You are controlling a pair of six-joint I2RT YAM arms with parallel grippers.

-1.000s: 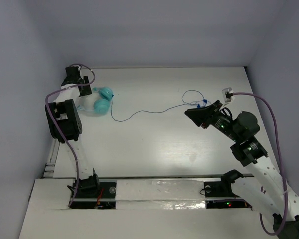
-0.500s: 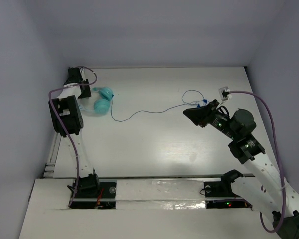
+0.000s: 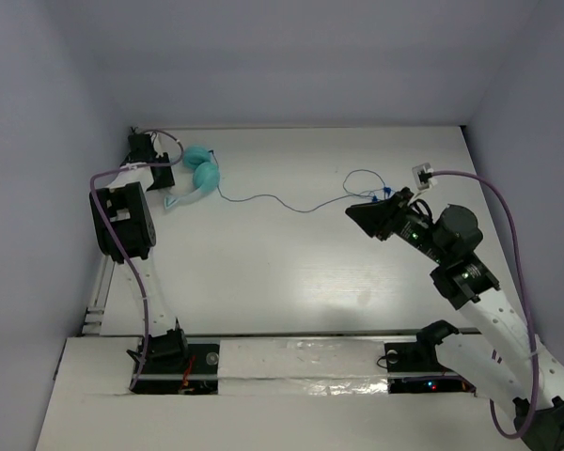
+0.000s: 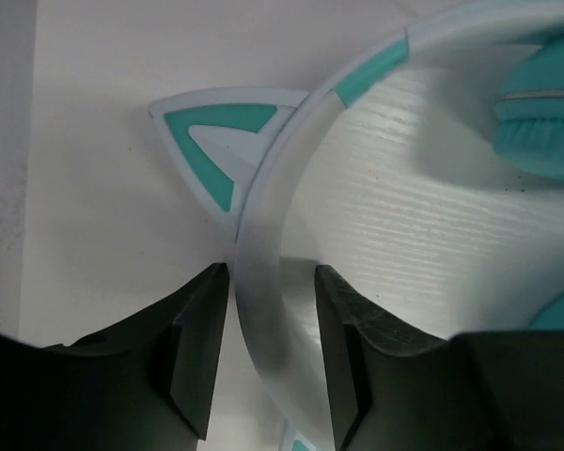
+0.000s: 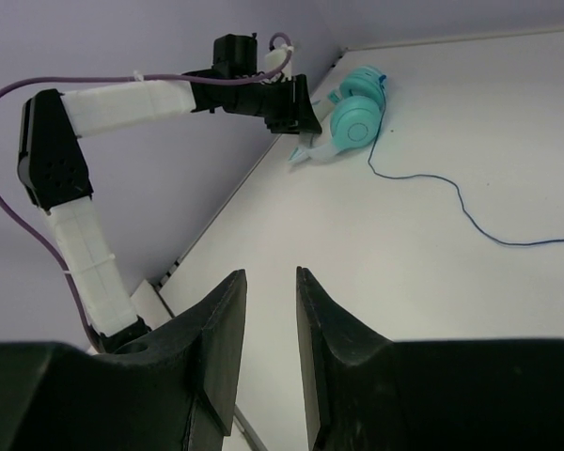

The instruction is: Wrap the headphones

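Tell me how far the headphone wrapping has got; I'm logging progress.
Nothing wrapped yet: the cord lies strung across the table. In hand: the left tool straddles the headband of the headphones. Left: gather and wind the cord; the right tool is empty.

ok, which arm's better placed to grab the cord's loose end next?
Right, I'd say. The right pincer is part open, high above the looped free end of the cord; the left pincer straddles the headband, far from that end.

in the left wrist view the headphones (image 4: 261, 225) run off the picture's edges, with both earcups cut off. the band blurs between the left gripper (image 4: 271, 270) fingers, and whether they pinch it is unclear. from above, the cord (image 3: 263, 196) end near the right gripper (image 3: 353, 211) is small but can be made out.
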